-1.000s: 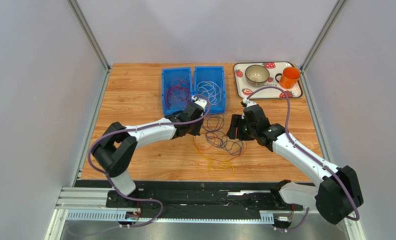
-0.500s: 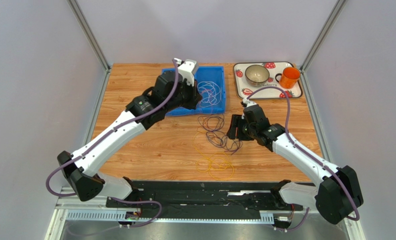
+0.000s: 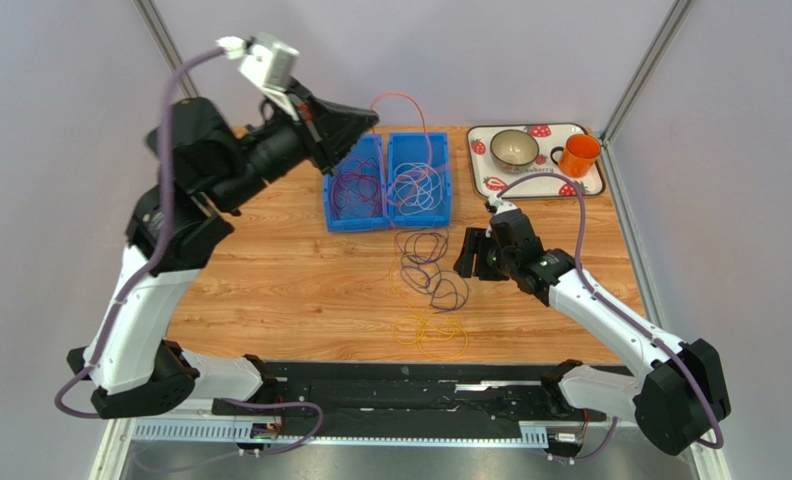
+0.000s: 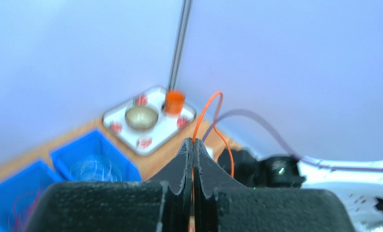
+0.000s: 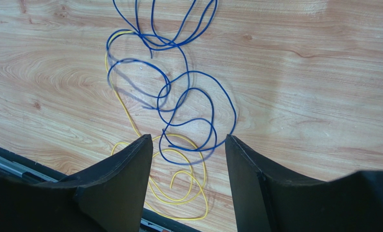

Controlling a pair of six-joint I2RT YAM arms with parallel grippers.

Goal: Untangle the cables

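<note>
My left gripper (image 3: pixel 370 118) is raised high over the back left and is shut on a thin orange-pink cable (image 3: pixel 402 95). The cable arcs up from the jaws and hangs down in the air. In the left wrist view the jaws (image 4: pixel 193 141) pinch the orange cable (image 4: pixel 212 102). My right gripper (image 3: pixel 467 255) is open and empty, low over the table beside a dark purple-blue cable (image 3: pixel 425 265). In the right wrist view (image 5: pixel 187 140) the blue cable (image 5: pixel 184 92) and a yellow cable (image 5: pixel 181 186) lie loose in front of the fingers.
Two blue bins stand at the back: the left bin (image 3: pixel 328 190) holds dark red cables (image 3: pixel 355 185), the right one white cables (image 3: pixel 415 185). A strawberry tray (image 3: pixel 482 185) with a bowl (image 3: pixel 514 148) and an orange mug (image 3: pixel 578 155) sits back right.
My left arm swung up and back to the left from table level, lifting the orange-pink cable clear of the pile. The dark and yellow loops shifted a little. The right arm stayed put.
</note>
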